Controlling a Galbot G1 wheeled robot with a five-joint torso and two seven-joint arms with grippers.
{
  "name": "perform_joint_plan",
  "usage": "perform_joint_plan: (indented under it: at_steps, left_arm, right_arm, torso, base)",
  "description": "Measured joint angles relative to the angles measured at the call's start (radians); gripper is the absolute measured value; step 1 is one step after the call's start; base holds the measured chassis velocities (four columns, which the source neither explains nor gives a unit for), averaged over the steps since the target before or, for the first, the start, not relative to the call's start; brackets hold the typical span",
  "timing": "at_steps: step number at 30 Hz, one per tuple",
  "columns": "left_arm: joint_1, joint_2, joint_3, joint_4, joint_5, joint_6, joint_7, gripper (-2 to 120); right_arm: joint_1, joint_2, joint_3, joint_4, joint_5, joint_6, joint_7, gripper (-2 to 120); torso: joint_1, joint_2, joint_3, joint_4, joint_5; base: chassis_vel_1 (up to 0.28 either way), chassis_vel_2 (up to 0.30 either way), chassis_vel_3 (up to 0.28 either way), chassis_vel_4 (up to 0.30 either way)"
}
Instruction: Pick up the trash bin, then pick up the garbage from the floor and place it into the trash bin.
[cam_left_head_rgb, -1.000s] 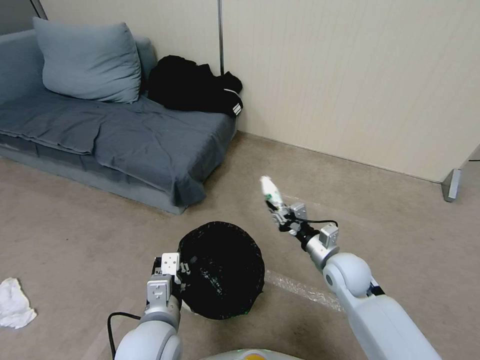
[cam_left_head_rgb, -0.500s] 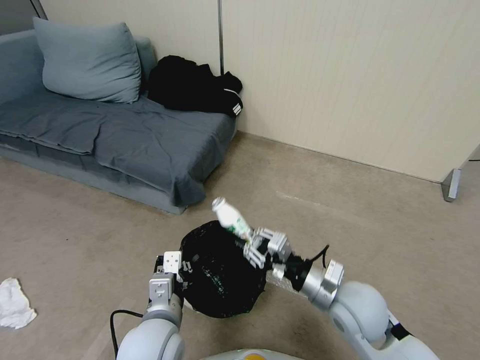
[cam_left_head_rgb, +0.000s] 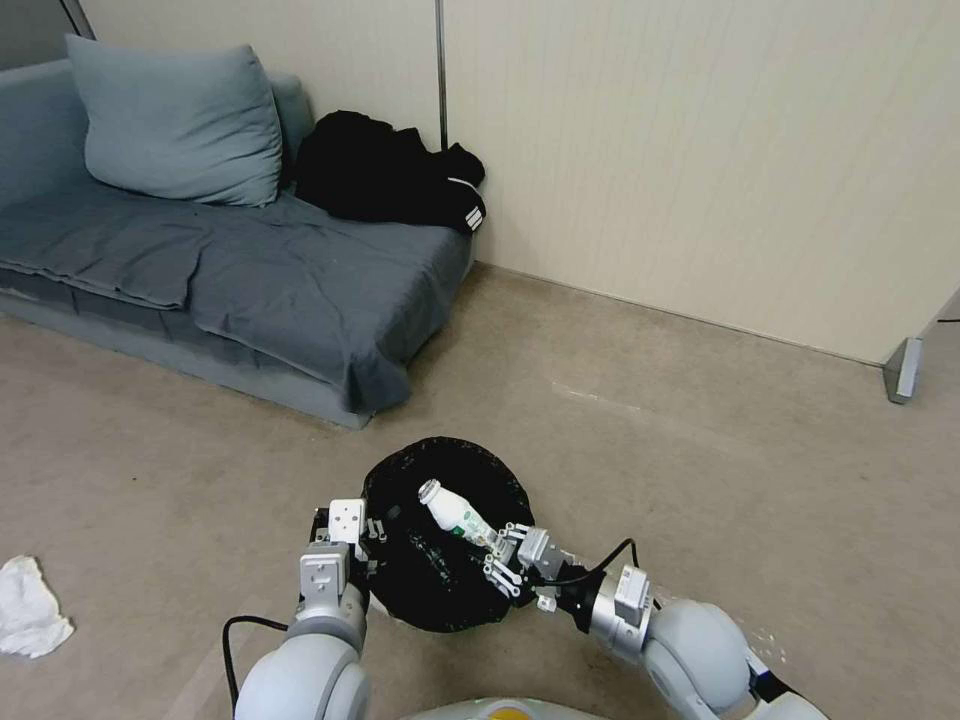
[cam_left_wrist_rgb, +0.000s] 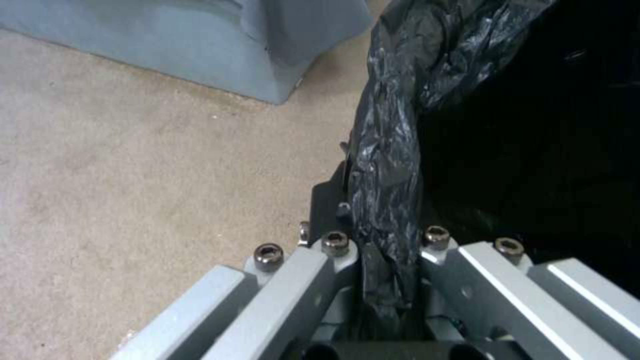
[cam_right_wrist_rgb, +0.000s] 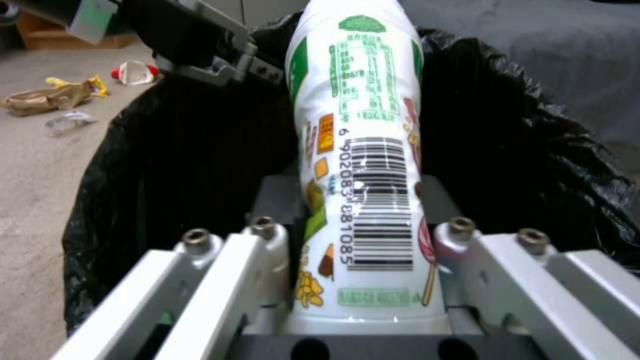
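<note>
Gripping the rim of the small round trash bin (cam_left_head_rgb: 445, 545) lined with a black plastic bag, the left gripper (cam_left_head_rgb: 362, 545) sits at the bin's left edge in the head view. In the left wrist view its grey metal fingers (cam_left_wrist_rgb: 313, 280) are pressed together on a fold of the crinkled black liner (cam_left_wrist_rgb: 387, 165), with the dark inside of the bin to one side and the beige floor (cam_left_wrist_rgb: 133, 165) to the other.

The right gripper (cam_left_head_rgb: 497, 553) reaches in from the bin's right rim and is clamped on the base of a small white plastic bottle (cam_left_head_rgb: 455, 515) with green print and a barcode label. The bottle lies tilted over the bin's open mouth, its capped end pointing toward the far left of the opening. In the right wrist view the bottle (cam_right_wrist_rgb: 360, 165) stands between the two grey fingers (cam_right_wrist_rgb: 233, 270), and the black liner (cam_right_wrist_rgb: 167, 175) spreads around and beneath it.

A crumpled white tissue (cam_left_head_rgb: 30, 605) lies on the floor well to the left of the bin. Farther off in the right wrist view, a brown paper bag (cam_right_wrist_rgb: 47, 97), a yellow wrapper (cam_right_wrist_rgb: 93, 82), a red-and-white wrapper (cam_right_wrist_rgb: 133, 72) and a clear scrap (cam_right_wrist_rgb: 67, 121) lie close together on the floor. A grey-blue sofa (cam_left_head_rgb: 250, 270) with a cushion (cam_left_head_rgb: 175, 120) stands against the pale wall (cam_left_head_rgb: 700, 150) beyond the bin.
</note>
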Motion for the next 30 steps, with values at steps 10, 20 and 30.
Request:
perform_joint_plan:
  at_steps: [10, 20, 30]
  left_arm:
    - [0.003, 0.003, -0.001, -0.006, 0.0, 0.0, 0.001, 1]
    - [-0.003, 0.012, -0.006, -0.006, 0.0, -0.003, 0.015, 1]
    - [-0.008, 0.015, -0.017, 0.014, 0.015, -0.022, 0.039, 1]
  right_arm:
    - [0.001, -0.017, 0.003, 0.004, 0.006, 0.0, 0.001, 65]
    - [-0.032, -0.041, 0.031, 0.069, 0.014, 0.016, 0.007, 103]
    - [-0.085, 0.024, 0.105, 0.292, 0.015, 0.059, 0.165, 114]
  torso:
    - [0.0, 0.0, 0.0, 0.0, 0.0]
    - [0.0, 0.0, 0.0, -0.0001, -0.0001]
    - [0.0, 0.0, 0.0, 0.0001, -0.0003]
  base:
    - [0.0, 0.0, 0.0, 0.0]
    - [0.0, 0.0, 0.0, 0.0]
    - [0.0, 0.0, 0.0, 0.0]
